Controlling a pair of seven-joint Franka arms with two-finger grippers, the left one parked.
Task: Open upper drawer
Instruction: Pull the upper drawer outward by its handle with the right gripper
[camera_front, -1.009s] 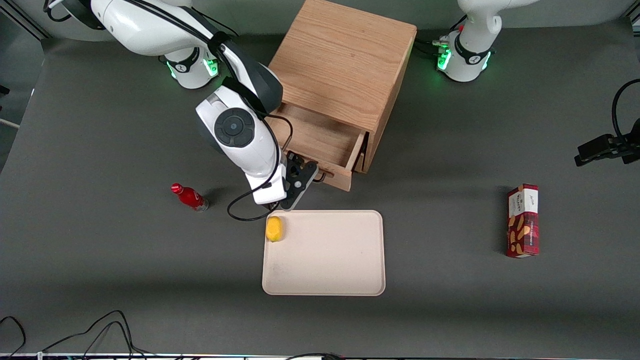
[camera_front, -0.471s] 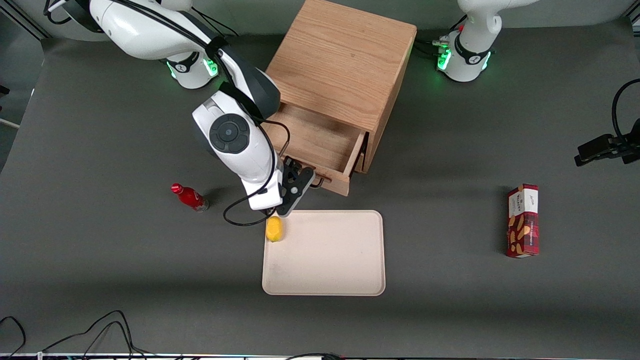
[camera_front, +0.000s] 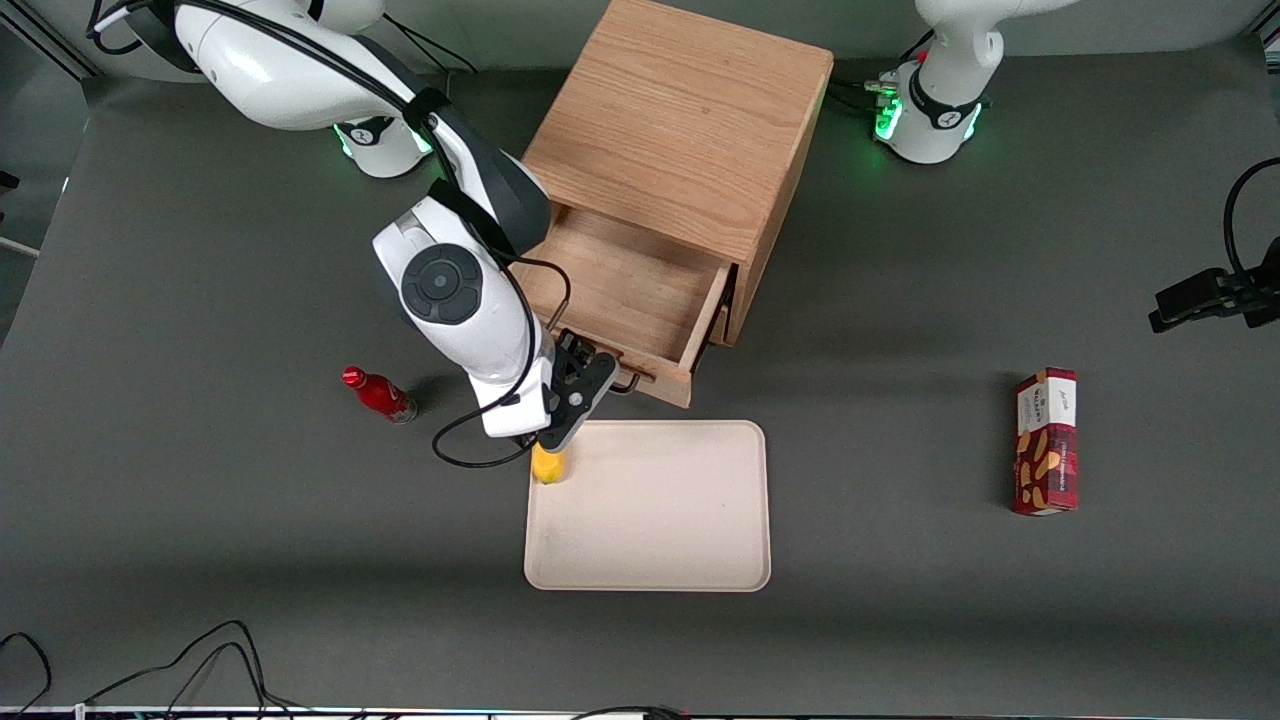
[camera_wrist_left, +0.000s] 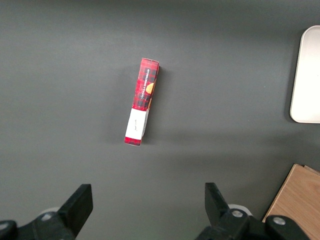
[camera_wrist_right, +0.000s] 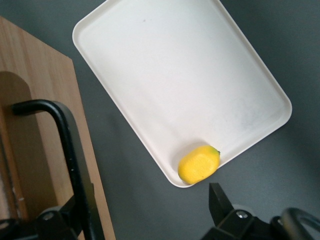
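We see the gripper (camera_front: 590, 378) at the front of the upper drawer (camera_front: 625, 290), its fingers spread wide with the black handle (camera_wrist_right: 70, 155) running between them; one finger (camera_wrist_right: 220, 202) stands clear of the bar, and the other seems close beside it, though we cannot tell from the wrist view whether it touches. The drawer is pulled well out of the cabinet (camera_front: 690, 120), its shallow wooden box open to the front camera and bare inside as far as we can see, with the arm covering one corner. Just nearer to the camera than the drawer front lies the tray (camera_front: 660, 530), flat on the table (camera_front: 200, 560), with a lemon (camera_front: 547, 467) resting against its rim at the corner nearest the gripper. A red bottle (camera_front: 380, 395) stands upright toward the working arm's end of the table, well apart from the tray. A red box (camera_front: 1046, 441) lies toward the parked arm's end.
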